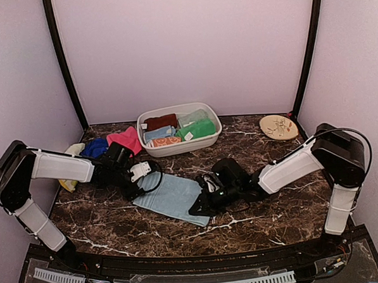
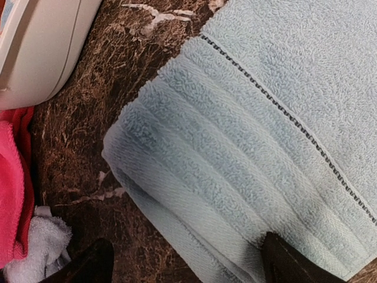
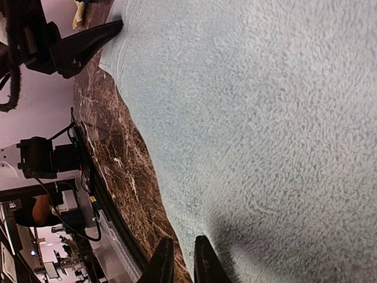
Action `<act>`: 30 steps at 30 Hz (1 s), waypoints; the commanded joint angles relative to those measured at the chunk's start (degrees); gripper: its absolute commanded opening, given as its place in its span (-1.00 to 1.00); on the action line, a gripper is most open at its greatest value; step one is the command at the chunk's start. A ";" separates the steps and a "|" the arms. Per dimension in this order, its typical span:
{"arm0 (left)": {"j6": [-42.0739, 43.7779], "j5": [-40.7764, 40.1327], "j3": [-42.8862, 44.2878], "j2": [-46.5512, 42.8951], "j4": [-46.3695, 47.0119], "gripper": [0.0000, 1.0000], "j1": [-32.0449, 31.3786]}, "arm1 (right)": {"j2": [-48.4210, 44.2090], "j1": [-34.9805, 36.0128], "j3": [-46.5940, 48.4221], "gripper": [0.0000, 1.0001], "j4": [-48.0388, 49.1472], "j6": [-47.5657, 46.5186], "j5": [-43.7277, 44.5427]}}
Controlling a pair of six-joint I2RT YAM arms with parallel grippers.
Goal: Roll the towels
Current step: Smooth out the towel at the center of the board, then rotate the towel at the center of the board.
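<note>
A pale blue towel (image 1: 170, 196) (image 2: 247, 118) (image 3: 265, 118) lies flat on the dark marble table. My left gripper (image 1: 137, 181) (image 2: 185, 250) is open at the towel's left end, one finger over the marble and the other resting on the cloth. At the towel's near right corner, my right gripper (image 1: 202, 207) (image 3: 179, 242) has its fingers almost together across the towel's edge, not pinching it. A pink towel (image 1: 125, 140) (image 2: 12, 188) and a royal blue towel (image 1: 95, 147) lie heaped behind the left arm. Rolled dark red (image 1: 161, 122) and green (image 1: 198, 128) towels sit in the tub.
The white rectangular tub (image 1: 177, 148) (image 2: 41, 47) stands just behind the pale blue towel. A round tan plate (image 1: 279, 126) lies at the back right. A pale yellowish-white cloth (image 1: 72, 151) (image 2: 41, 242) sits left of the pink towel. The table's front edge (image 3: 112, 218) runs close to the right gripper.
</note>
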 commanded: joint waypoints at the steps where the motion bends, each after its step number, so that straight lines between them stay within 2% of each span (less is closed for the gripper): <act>1: 3.05 -4.13 0.00 -1.37 -2.55 0.81 0.46 | -2.96 -3.28 5.38 -0.74 -6.64 -5.26 2.20; 6: 3.06 -3.59 4.08 -3.94 -6.56 0.84 0.47 | 0.98 -8.50 6.43 -0.78 -8.92 -6.35 3.56; 9: 2.43 -2.48 5.35 -5.76 -8.91 0.85 0.46 | 3.86 -9.32 5.14 -0.84 -10.09 -5.76 5.80; 12: 1.21 -0.01 6.09 -6.74 -10.77 0.84 0.53 | 3.51 -8.74 0.90 -0.86 -5.89 -2.70 5.71; 17: -1.97 2.91 8.26 -3.05 -10.03 0.78 0.45 | -0.36 -4.33 -3.87 -0.87 -3.98 0.65 7.80; 24: -2.21 1.62 11.41 6.35 -7.92 0.73 -0.14 | -4.30 6.02 -6.78 -0.88 -2.86 6.72 13.46; 30: -1.63 1.45 16.47 12.27 -7.06 0.72 -1.51 | -4.41 10.48 -0.84 -0.86 -13.58 1.58 17.82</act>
